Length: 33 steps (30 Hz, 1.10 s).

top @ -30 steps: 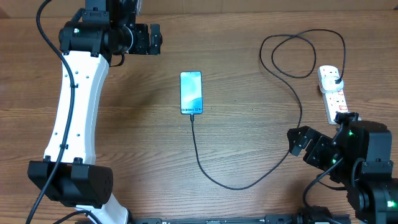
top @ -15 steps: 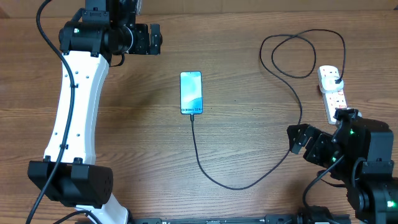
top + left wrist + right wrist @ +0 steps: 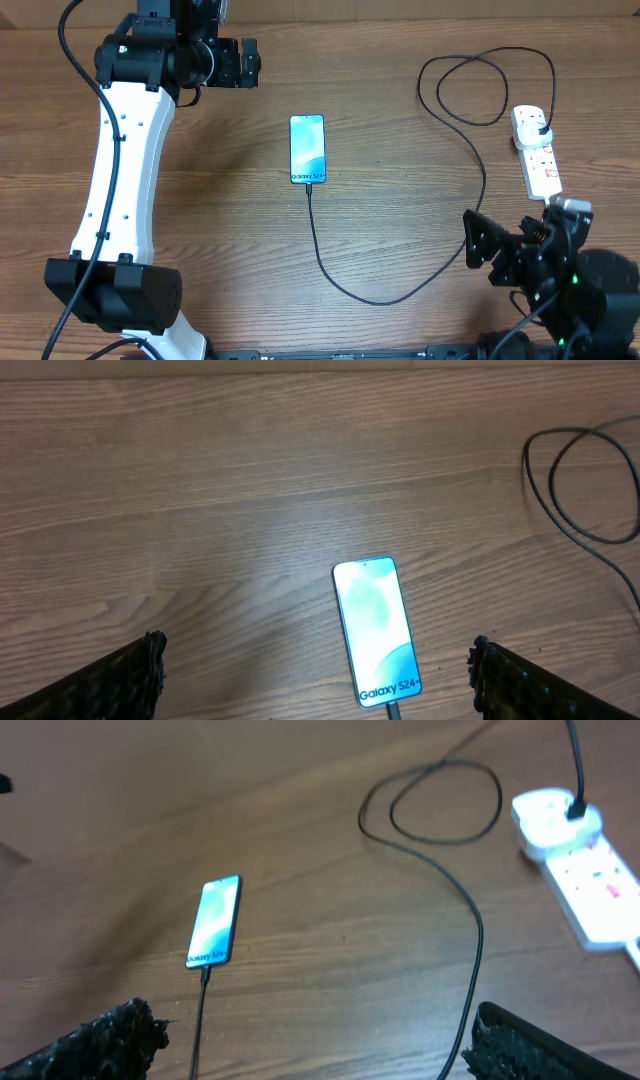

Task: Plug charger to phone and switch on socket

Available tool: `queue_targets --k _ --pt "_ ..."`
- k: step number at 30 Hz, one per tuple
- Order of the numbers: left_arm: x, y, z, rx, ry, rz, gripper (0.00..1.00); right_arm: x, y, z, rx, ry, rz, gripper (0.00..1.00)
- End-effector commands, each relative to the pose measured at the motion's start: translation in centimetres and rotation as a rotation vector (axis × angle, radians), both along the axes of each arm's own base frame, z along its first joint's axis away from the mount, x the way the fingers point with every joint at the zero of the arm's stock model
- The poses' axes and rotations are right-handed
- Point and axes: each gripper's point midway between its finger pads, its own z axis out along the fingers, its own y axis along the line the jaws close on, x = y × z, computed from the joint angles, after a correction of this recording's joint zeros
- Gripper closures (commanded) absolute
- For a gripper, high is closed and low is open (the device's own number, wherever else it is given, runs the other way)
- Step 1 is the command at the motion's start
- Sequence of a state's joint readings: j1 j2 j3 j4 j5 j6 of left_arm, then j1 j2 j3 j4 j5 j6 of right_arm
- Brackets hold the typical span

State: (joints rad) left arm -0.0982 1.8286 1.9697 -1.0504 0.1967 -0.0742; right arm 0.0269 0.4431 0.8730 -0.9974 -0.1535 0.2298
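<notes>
**Overhead.** The phone (image 3: 308, 149) lies flat on the wood-grain table (image 3: 400, 80), a slim rectangle with a dark frame. Its lit blue screen shows "Galaxy S24" along the lower edge. It is well apart from the left fingers (image 3: 250, 62), which stand spread with nothing between them. The charger (image 3: 400, 296), a thin black cable, leaves the phone's bottom edge and curves close past the right fingers (image 3: 473, 236). It then loops and ends in a black plug seated in the socket (image 3: 537, 155). The socket is a white elongated strip with small red marks, lying beyond the right fingers. These fingers are also parted and empty.

**Left wrist.** The left fingers (image 3: 120, 682) show as rough black pads in the bottom corners, wide apart. The phone (image 3: 377, 630) lies ahead, between them, reading "Galaxy S24+". The charger (image 3: 575, 510) loops ahead, off to one side. Bare table lies all around the phone.

**Right wrist.** The right fingers (image 3: 105, 1038) are spread and hold nothing. The phone (image 3: 215, 920) is ahead near one finger, and its text is too small to read. The charger (image 3: 480, 940) runs down toward the other finger. The socket (image 3: 590, 870) lies farther ahead on that side, with the plug in its rounded end.
</notes>
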Motion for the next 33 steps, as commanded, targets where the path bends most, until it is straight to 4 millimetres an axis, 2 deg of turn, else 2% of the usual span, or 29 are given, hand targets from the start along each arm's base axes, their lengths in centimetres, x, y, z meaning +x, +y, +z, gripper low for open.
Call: queue_targets --k 1,14,19,26,33 --pt "0.0 0.0 -0.1 0.013 -0.003 -0.012 0.00 -0.7 -0.2 0.8 -0.052 -0.102 0.014 0.00" --pt "0.0 0.0 -0.1 0.013 -0.003 -0.012 0.01 -0.8 -0.4 -0.5 -0.055 -0.278 -0.001 0.00" --pt "0.0 0.0 -0.1 0.013 -0.003 -0.012 0.00 -0.1 -0.5 -1.3 -0.053 -0.376 -0.008 0.00" --pt "0.0 0.0 -0.1 0.013 -0.003 -0.012 0.00 1.2 -0.4 -2.8 -0.074 -0.411 -0.001 0.00" --pt "0.0 0.0 -0.1 0.013 -0.003 -0.012 0.00 2.8 -0.4 -2.9 -0.145 -0.522 0.015 0.00"
